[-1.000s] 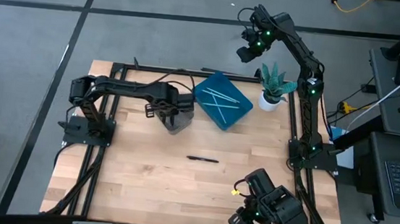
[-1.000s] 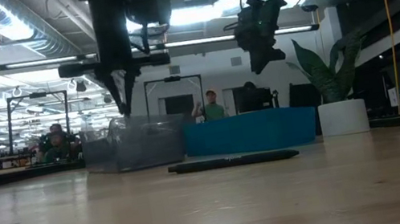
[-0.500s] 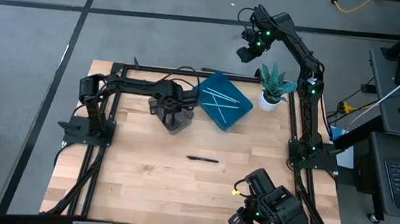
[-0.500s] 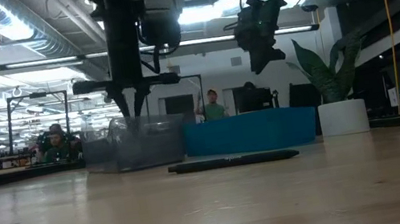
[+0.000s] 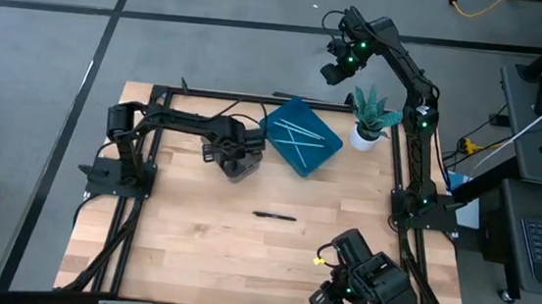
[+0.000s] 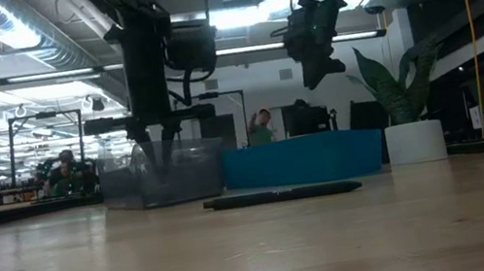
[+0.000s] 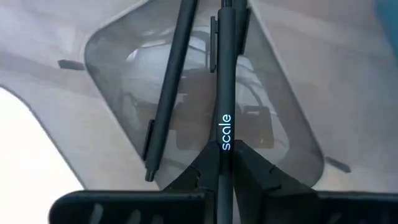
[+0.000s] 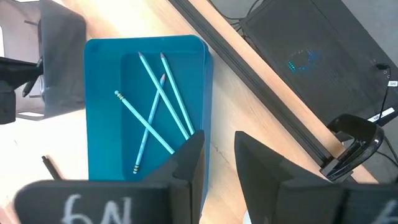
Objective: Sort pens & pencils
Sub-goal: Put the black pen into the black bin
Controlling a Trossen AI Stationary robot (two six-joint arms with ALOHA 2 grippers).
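L tool (image 7: 225,163) clamped shut, R tool (image 8: 217,152) raised, fingers apart

- My wooden table (image 5: 185,233) is carrying everything.
- A clear grey bin (image 5: 237,164) is sitting near the far edge, left of centre.
- A blue tray (image 5: 302,135) is lying beside it.
- A potted plant (image 5: 370,119) is standing at the far right corner.
- One black pen (image 5: 274,215) is lying mid-table.

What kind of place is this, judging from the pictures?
Probably a robotics lab or open workshop: a wooden table with two mounted arms, exposed ceiling ducts, and people at workstations behind.
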